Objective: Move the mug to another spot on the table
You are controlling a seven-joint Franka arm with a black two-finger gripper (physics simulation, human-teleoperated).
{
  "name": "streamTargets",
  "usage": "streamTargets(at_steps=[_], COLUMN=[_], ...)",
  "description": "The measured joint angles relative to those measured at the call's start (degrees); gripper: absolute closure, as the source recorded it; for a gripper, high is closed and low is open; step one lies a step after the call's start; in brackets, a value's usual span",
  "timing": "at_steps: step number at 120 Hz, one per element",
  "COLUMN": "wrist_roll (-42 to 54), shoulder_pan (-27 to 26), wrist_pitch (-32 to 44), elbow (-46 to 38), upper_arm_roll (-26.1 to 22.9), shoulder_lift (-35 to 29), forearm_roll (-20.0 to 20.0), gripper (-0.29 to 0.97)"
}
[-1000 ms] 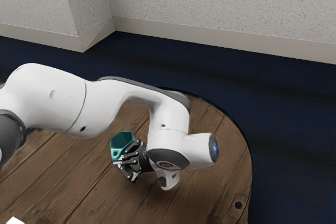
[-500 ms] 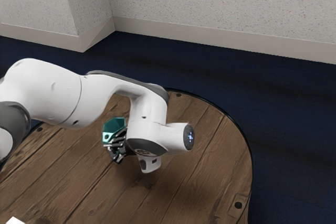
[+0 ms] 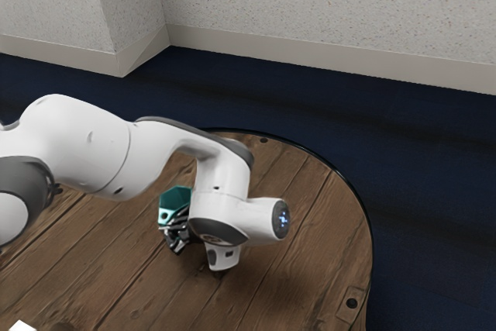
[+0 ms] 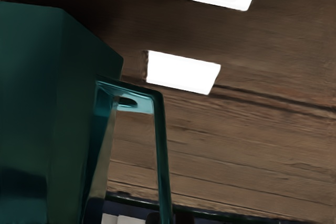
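Above the wooden table (image 3: 310,215), the black gripper (image 3: 177,232) is clamping the teal mug (image 3: 173,202) by its handle (image 4: 160,150); the carrying step is seemingly under way; next, it is needing a gentle, upright set-down, then release.

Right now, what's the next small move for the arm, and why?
Probably ease the gripper straight down until the mug meets the table, then release. The mug is in the gripper's hold, low over the wood planks; whether its base touches them I can't tell.
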Motion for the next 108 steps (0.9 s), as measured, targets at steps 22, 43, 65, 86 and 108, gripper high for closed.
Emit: streamTargets(at_steps=[22, 43, 65, 86, 108], wrist_roll=[0.7, 1.2, 1.6, 1.9, 2.2], shoulder_pan=[-0.5, -0.6, -1.2, -1.4, -2.6], wrist_pitch=[0.3, 0.4, 0.4, 0.7, 0.9], elbow=[-0.4, -0.5, -0.9, -1.5, -1.8], upper_arm_roll=[0.0, 0.0, 0.0, 0.0, 0.0], shoulder_lift=[-0.1, -0.1, -0.2, -0.7, -1.1], forearm_roll=[-0.5, -0.9, -1.2, -1.3, -1.4], gripper=[0.77, 0.7, 0.63, 0.6, 0.59])
